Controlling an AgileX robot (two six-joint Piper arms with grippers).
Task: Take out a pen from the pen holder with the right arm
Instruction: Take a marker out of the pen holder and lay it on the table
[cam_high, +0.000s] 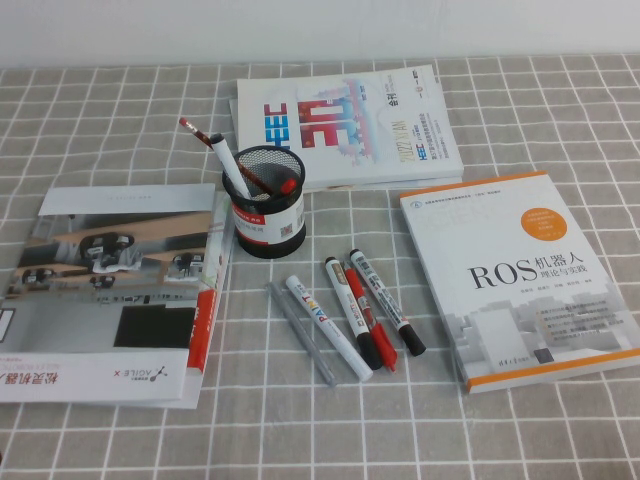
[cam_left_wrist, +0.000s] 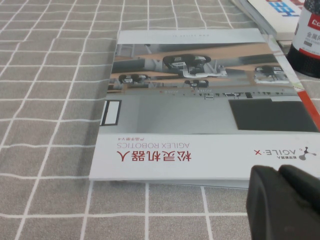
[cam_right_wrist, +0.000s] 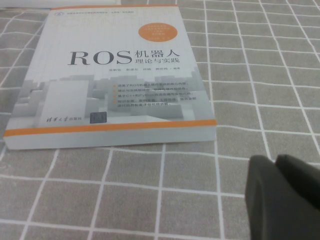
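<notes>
The black mesh pen holder (cam_high: 265, 203) stands in the middle of the table. A white marker (cam_high: 226, 163), a red-striped pencil (cam_high: 194, 129) and a red-tipped pen (cam_high: 285, 185) stick out of it. The same pen holder (cam_left_wrist: 306, 54) shows at the edge of the left wrist view. Neither arm appears in the high view. My right gripper (cam_right_wrist: 275, 159) is shut and empty, low over the checked cloth near the ROS book (cam_right_wrist: 120, 75). My left gripper (cam_left_wrist: 278, 169) is shut and empty, at the near edge of the AgileX brochure (cam_left_wrist: 200, 100).
Several loose pens lie in front of the holder: a grey pen (cam_high: 303, 332), a white marker (cam_high: 326, 326), a red marker (cam_high: 356, 316) and two black markers (cam_high: 386, 301). The brochure (cam_high: 110, 290) lies left, the ROS book (cam_high: 510, 275) right, and a stack of books (cam_high: 345, 125) behind.
</notes>
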